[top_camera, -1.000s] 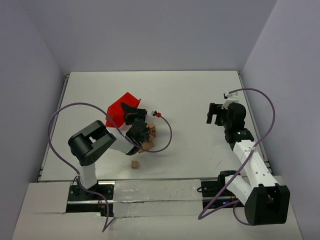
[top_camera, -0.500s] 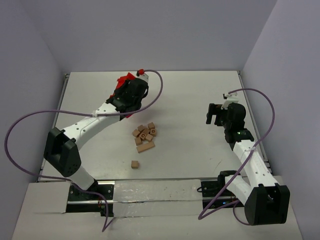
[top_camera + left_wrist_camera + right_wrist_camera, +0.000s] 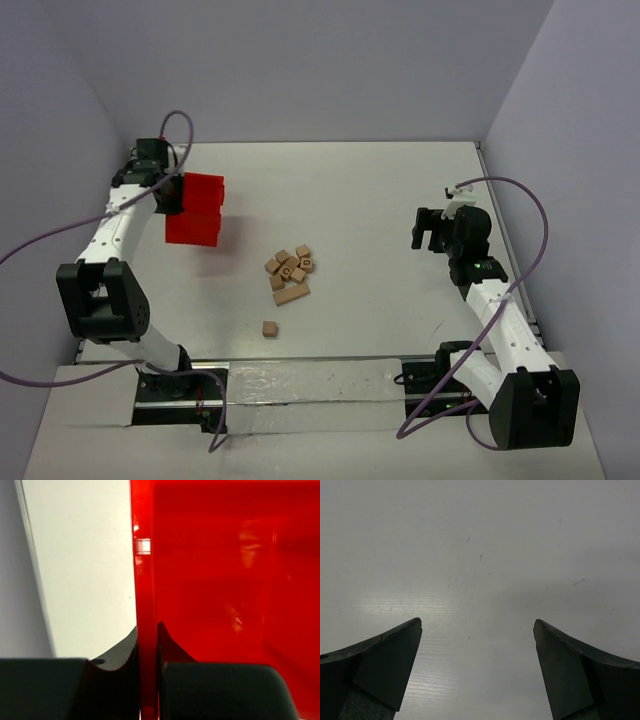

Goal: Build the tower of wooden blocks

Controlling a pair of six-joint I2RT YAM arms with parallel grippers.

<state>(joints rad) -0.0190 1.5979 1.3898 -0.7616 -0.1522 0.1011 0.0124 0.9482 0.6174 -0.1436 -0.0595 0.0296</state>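
Upper left, left gripper (image 3: 148,642) pinches the red bin (image 3: 196,208) by its wall; right gripper (image 3: 478,630) gapes wide, mid-right; wooden cubes (image 3: 288,272) scattered centre.

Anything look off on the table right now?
The blocks lie in a loose heap on the table, none stacked, and one block sits apart toward the near edge. The left pincer grips the red bin by its wall, far left. Nothing looks damaged.

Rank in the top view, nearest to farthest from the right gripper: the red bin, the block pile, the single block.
1. Block pile, table centre.
2. Single block, toward the near edge.
3. Red bin, far left.
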